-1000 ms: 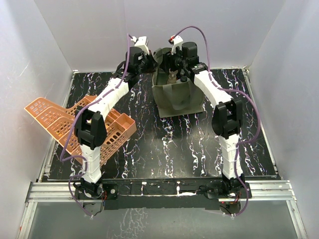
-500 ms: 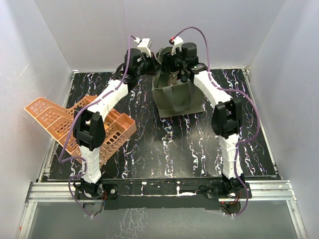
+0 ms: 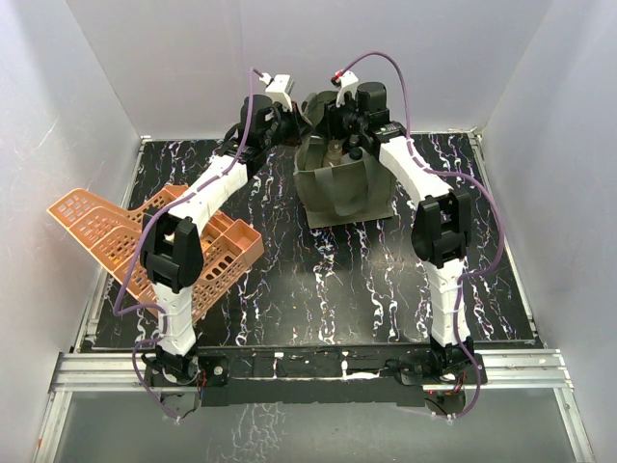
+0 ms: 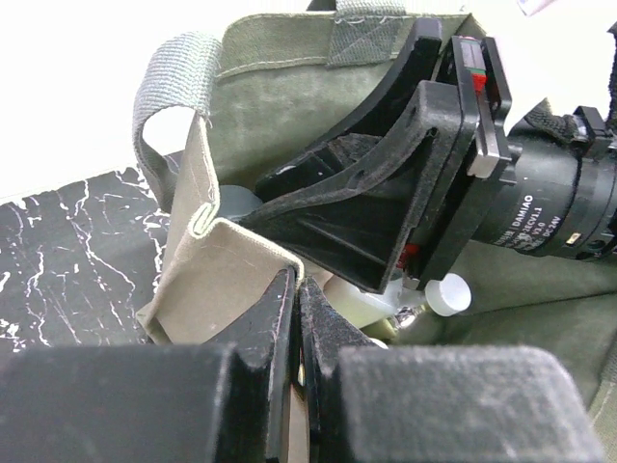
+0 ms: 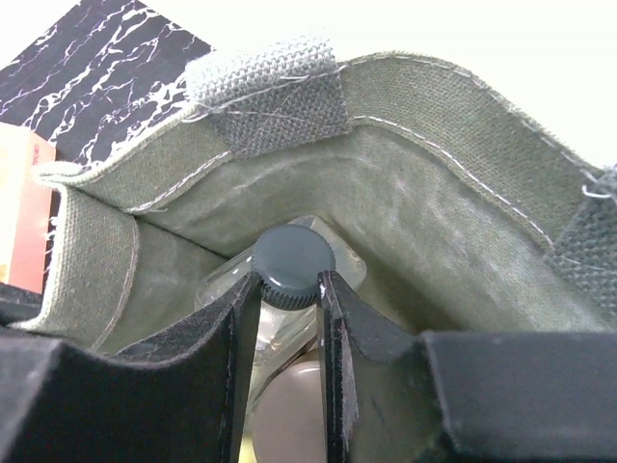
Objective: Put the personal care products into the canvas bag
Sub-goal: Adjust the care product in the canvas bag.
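Clear plastic bottle with a dark round cap [image 5: 294,262] sits low inside the olive-green canvas bag [image 5: 434,222], cap up, near an inner wall. My right tool [image 5: 289,285] is down in the bag mouth, a finger pressed to each side just under the cap. As far as the wrist view shows, it is closing on the bottle. A pale rounded shape lies below it; I cannot tell which product. A white-capped bottle [image 4: 448,294] is also in the bag, seen from the left wrist.

My left tool [image 4: 294,289] has its fingers together on a fold of the bag's left rim, pinching the cloth and holding the mouth wide.

Step in hand, as I judge it: grip the bottle in the bag. To do it well:
- A firm left pinch, so the soft wall does not fold inward.
- Close the right fingers with care, since the walls are near on both sides.
- Lift straight up, clear of the grey webbing strap handle [image 5: 265,92], which could snag a finger.

Materials: the canvas is coarse, limp and stitched at the hem. The cap is matte and smooth; the bottle wall is glossy and probably slippery.

The bag stands at the back of the black bench with white marble veining [image 3: 318,280]. Orange plastic lattice baskets [image 3: 217,256] lie well apart, at the left edge.
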`<state>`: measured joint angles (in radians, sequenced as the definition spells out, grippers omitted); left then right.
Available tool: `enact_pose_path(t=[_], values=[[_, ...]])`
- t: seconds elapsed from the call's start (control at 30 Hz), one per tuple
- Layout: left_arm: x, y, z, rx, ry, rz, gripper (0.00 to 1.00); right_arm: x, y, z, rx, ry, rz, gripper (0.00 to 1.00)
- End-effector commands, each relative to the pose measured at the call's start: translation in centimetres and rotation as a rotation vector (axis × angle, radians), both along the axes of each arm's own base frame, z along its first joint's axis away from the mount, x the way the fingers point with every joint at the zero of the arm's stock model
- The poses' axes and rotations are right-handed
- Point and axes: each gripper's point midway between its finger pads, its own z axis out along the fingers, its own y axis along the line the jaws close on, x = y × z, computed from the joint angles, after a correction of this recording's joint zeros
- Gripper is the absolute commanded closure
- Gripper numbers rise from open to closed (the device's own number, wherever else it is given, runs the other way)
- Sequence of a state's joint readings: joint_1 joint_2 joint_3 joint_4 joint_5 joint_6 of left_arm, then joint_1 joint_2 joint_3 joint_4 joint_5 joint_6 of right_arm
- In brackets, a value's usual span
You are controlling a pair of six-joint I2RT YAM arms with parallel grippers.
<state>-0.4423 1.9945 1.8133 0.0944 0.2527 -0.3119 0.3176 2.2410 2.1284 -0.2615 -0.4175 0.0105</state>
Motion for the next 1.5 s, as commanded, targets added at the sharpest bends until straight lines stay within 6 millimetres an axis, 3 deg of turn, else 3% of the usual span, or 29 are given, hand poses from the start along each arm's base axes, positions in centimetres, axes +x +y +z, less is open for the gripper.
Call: enact_pose_path(t=[0.0, 0.33, 0.63, 0.87, 1.07, 1.27, 1.47], values=[[-2.2, 0.6, 9.9, -0.086, -0.202, 0.009, 1.00, -1.6, 2.1, 1.7, 0.010, -0.046, 0.126, 0.77], [-1.8, 0.9, 9.7, -0.077, -0.202, 0.033, 1.00, -3.1, 2.0, 0.5, -0.089, -0.034, 0.199, 0.90], [-3.1, 0.2, 9.7, -0.094, -0.176, -0.031, 1.00, 0.5, 1.1, 5.8, 0.010, -0.182, 0.026, 0.89], [-3.5, 0.2, 9.7, -0.095, -0.164, -0.045, 1.00, 2.3, 0.5, 7.1, 0.041, -0.261, -0.050, 0.87], [-3.5, 0.0, 10.0, -0.096, -0.177, -0.055, 1.00, 2.6, 0.1, 4.6, -0.001, -0.222, -0.063, 0.87], [-3.4, -0.1, 10.0, -0.093, -0.188, -0.057, 1.00, 1.4, 0.2, 1.2, -0.061, -0.120, -0.016, 0.87], [-3.3, -0.1, 10.2, -0.096, -0.198, -0.060, 1.00, 0.2, 0.1, -0.4, -0.101, -0.057, 0.027, 0.88]])
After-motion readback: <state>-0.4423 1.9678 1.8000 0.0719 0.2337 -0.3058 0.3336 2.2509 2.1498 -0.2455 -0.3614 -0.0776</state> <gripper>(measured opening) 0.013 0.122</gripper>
